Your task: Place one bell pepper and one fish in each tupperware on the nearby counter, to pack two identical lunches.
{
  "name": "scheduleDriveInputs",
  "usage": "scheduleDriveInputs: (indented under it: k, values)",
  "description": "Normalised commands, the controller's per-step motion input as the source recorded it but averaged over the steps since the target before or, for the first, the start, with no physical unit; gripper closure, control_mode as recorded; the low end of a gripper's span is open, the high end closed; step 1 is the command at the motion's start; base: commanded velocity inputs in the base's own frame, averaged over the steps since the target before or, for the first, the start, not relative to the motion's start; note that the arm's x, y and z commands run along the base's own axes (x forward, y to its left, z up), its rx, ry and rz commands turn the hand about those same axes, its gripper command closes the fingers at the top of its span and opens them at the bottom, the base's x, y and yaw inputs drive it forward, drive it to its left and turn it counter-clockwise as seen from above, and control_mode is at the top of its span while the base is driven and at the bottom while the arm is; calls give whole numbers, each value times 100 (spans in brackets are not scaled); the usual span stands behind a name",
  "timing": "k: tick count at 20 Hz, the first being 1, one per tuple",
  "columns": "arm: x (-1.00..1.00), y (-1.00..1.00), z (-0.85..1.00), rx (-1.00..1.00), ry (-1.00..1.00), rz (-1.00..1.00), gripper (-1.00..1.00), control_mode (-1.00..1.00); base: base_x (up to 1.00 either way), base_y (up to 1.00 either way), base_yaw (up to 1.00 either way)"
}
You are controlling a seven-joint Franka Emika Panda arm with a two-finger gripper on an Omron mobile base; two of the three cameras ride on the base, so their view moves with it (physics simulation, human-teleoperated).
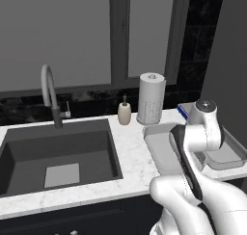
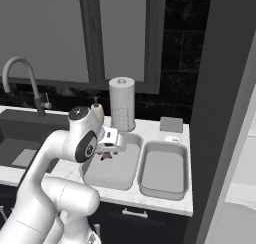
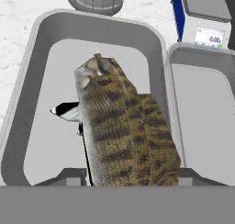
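Left base view: two tubs [image 1: 161,150] are set side by side on the desk [image 1: 130,145], right of the sink [image 1: 58,154].
Right base view: pincer [image 2: 106,155] is hung over the left tub.
Hand view: a fish [image 3: 121,131] is pinched betw. fingers [image 3: 69,176], above the tub floor, w/ rims close together.

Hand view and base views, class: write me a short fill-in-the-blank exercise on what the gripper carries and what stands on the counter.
1. The gripper holds a brown mottled ____ between its fingers.
2. It hangs over the ____ of the two tupperwares, seen from the robot.
3. The other tupperware holds ____.
4. The paper towel roll stands ____ behind the tupperwares.

Missing words: fish; left; nothing; upright
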Motion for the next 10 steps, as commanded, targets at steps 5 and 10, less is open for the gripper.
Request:
scheduleDriveInputs:
  k: [5, 10]
  values:
    - [56, -9, -39, 2, 0, 0, 100, -100, 0, 0, 0]
    - [41, -26, -41, 3, 0, 0, 100, -100, 0, 0, 0]
